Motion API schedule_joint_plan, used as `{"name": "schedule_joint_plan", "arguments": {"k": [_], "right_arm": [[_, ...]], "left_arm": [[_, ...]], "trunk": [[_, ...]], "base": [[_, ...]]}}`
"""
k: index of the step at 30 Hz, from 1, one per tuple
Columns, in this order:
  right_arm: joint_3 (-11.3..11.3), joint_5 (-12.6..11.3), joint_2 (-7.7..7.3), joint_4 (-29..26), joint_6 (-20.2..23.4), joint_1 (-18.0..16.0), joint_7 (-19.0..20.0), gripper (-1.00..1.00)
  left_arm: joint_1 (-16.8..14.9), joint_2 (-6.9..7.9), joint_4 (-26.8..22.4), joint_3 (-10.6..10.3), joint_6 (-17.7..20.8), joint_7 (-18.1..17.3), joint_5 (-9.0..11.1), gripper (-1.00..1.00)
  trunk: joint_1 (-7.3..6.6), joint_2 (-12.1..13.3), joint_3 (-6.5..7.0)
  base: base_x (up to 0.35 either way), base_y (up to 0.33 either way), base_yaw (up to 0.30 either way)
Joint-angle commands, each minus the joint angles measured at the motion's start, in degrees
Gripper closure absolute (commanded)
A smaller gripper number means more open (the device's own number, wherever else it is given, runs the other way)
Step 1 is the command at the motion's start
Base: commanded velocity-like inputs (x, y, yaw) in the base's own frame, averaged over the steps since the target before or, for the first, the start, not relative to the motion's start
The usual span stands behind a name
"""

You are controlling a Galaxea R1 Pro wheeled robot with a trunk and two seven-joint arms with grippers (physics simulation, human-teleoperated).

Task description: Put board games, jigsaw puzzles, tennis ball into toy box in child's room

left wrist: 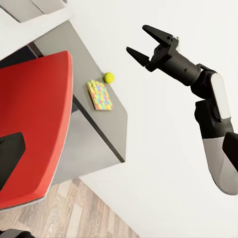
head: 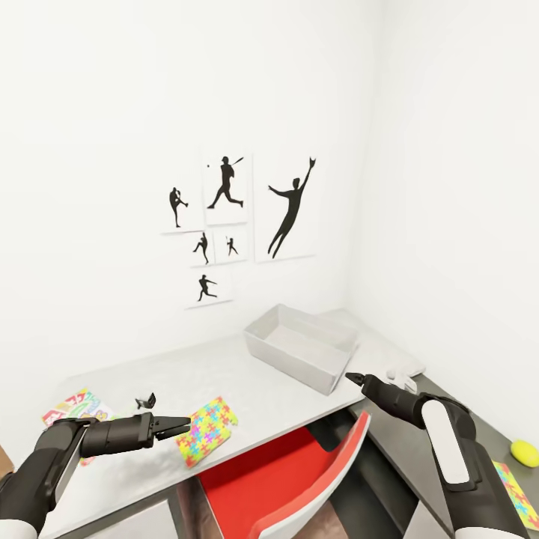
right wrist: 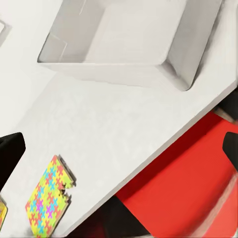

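The child's room has white walls, and black sports-silhouette pictures (head: 239,224) hang above the light grey wing of the table (head: 187,382). The toy box (head: 303,346) stands on this wing, close to the corner of the walls, and nothing can be seen inside it. On the side of the toy box toward the robot, well apart from it, one jigsaw puzzle (head: 207,431) lies flat near the table edge. A board game (head: 77,408) with a bright cover lies farther from the toy box, along the same wing. On the dark grey wing, the tennis ball (head: 525,452) rests just beside the second jigsaw puzzle (head: 516,494). A red chair (head: 299,479) stands under the table, below the toy box. The left gripper (head: 180,427) hovers beside the first puzzle; its jaws are apart. The right gripper (left wrist: 148,44) is spread wide and holds nothing, in the air near the toy box.
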Motion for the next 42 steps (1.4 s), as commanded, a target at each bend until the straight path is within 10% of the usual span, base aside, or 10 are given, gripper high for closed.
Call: {"name": "schedule_joint_plan", "arguments": {"k": [1, 42], "right_arm": [[-0.1, -0.2, 0.00, 0.0, 0.2, 0.0, -0.1, -1.00], [-0.1, -0.3, -0.08, 0.0, 0.3, 0.0, -0.1, -1.00]], "left_arm": [[0.0, 0.01, 0.0, 0.0, 0.6, -0.2, 0.0, -1.00], [0.0, 0.01, 0.0, 0.0, 0.6, -0.2, 0.0, -1.00]], "trunk": [[0.04, 0.0, -0.03], [0.04, 0.0, -0.02]], "base": [[0.183, -0.146, 0.000], [0.118, -0.083, 0.185]]}}
